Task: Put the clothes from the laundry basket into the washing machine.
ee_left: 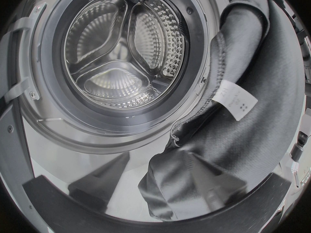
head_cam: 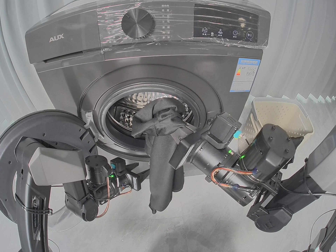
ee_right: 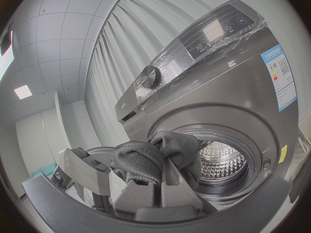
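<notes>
Pinched shut on the dark garment [head_cam: 159,158], the right gripper [ee_right: 156,178] seems outside the drum [head_cam: 124,116], so the hanging tail could snag its rim.

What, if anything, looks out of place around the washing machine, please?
The dark garment, gripped by the right end effector at the drum opening, mostly dangles outside, hanging below the door rim. Wrinkled plastic film covers the control panel.

Dark garment [head_cam: 161,165] at the washing machine [head_cam: 157,62]
Right gripper [head_cam: 178,132] clamps it at the open port; laundry basket [head_cam: 276,112] stands to the right
</notes>
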Motion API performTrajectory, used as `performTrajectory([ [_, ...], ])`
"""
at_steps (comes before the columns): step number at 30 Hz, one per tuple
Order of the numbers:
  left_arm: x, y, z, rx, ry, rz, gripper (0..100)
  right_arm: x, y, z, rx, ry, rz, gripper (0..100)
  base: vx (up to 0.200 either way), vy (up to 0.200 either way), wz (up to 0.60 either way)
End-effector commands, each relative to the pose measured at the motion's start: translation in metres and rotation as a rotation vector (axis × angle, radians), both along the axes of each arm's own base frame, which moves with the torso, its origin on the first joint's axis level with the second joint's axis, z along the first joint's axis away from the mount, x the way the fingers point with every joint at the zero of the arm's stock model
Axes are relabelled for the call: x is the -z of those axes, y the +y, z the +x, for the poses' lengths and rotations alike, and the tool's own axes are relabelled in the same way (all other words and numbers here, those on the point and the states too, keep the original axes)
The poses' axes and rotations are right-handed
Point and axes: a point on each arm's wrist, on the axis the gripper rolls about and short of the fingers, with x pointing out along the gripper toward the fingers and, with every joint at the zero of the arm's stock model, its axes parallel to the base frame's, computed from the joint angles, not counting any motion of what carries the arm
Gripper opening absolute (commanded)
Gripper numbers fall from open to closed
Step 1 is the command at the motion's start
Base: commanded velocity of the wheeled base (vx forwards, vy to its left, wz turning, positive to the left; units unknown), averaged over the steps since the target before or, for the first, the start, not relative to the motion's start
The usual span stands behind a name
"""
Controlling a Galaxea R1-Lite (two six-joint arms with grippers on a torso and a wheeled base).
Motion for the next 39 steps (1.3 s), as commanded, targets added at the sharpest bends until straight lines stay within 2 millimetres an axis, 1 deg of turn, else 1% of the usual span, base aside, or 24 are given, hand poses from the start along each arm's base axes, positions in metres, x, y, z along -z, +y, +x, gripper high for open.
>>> performTrajectory([
  [1,0.009,-0.001,0.006,0.002,0.009,-0.001,100,-0.002,0.0,-0.001,-0.002,-0.005,0.005,0,0.0,0.0,0.0],
  [7,0.012,-0.008,0.002,0.047,0.02,-0.001,100,-0.002,0.002,0.0,-0.005,-0.006,0.006,0,0.0,0.0,0.0],
  [9,0.013,-0.018,-0.003,0.091,0.024,-0.004,100,-0.001,0.002,0.0,-0.01,-0.006,0.002,0,0.0,0.0,0.0],
  [13,0.013,-0.027,-0.009,0.137,0.029,-0.003,100,-0.004,0.004,0.001,-0.015,-0.014,0.011,0,0.0,0.0,0.0],
  [14,0.014,-0.03,-0.012,0.174,0.037,-0.005,100,-0.006,0.004,0.002,-0.013,-0.019,0.017,0,0.0,0.0,0.0],
  [19,0.015,-0.031,-0.015,0.2,0.04,0.0,100,-0.006,0.003,0.004,-0.007,-0.02,0.018,0,0.0,0.0,0.0],
  [33,0.018,-0.033,-0.012,0.202,0.037,-0.003,100,-0.006,0.008,-0.001,-0.027,-0.02,0.018,0,0.0,0.0,0.0],
  [37,0.016,-0.037,-0.006,0.197,0.015,-0.015,100,-0.005,0.009,-0.002,-0.03,-0.019,0.017,0,0.0,0.0,0.0],
  [39,0.016,-0.037,0.001,0.179,-0.001,-0.025,100,-0.004,0.009,-0.002,-0.032,-0.017,0.017,0,0.0,0.0,0.0],
])
